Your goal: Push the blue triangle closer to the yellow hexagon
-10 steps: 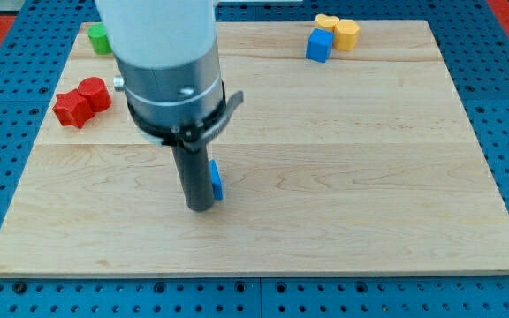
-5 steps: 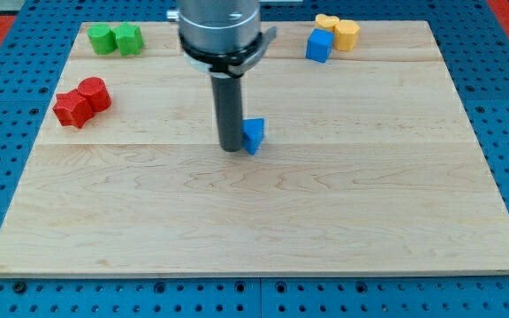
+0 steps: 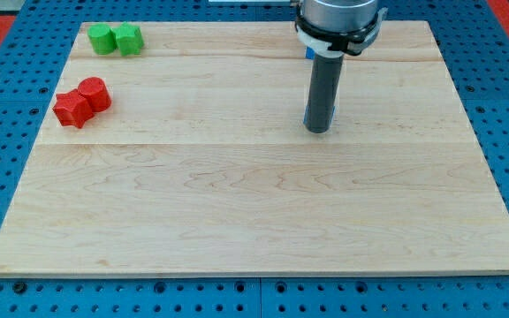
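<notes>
My tip point(image 3: 318, 131) rests on the wooden board point(image 3: 254, 221), right of centre in its upper half. Only thin blue slivers show at the rod's left and right edges just above the tip, which appear to be the blue triangle point(image 3: 307, 117); the rod hides the rest of it. The yellow hexagon is hidden behind the arm's body at the view's top. A small bit of another blue block point(image 3: 308, 53) shows under the arm's collar.
Two red blocks point(image 3: 81, 101) sit touching near the board's left edge. Two green blocks point(image 3: 116, 39) sit side by side at the top left corner. The arm's body covers the top edge right of centre.
My tip has moved up and to the right, pushing the blue triangle along. The arm now covers the yellow blocks and most of the blue cube, and the triangle is almost hidden by the rod.
</notes>
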Action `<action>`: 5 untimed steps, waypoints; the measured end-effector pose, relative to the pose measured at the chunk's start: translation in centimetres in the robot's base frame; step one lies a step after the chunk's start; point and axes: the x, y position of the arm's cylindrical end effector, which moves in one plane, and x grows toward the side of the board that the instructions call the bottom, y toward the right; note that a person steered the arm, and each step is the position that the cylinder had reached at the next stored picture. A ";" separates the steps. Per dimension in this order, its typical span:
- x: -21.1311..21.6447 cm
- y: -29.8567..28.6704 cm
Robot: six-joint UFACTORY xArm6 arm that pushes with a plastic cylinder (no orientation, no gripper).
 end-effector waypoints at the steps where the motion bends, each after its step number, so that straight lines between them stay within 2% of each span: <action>1: -1.7 0.1; 3: -4.5 0.2; 5: -9.4 0.2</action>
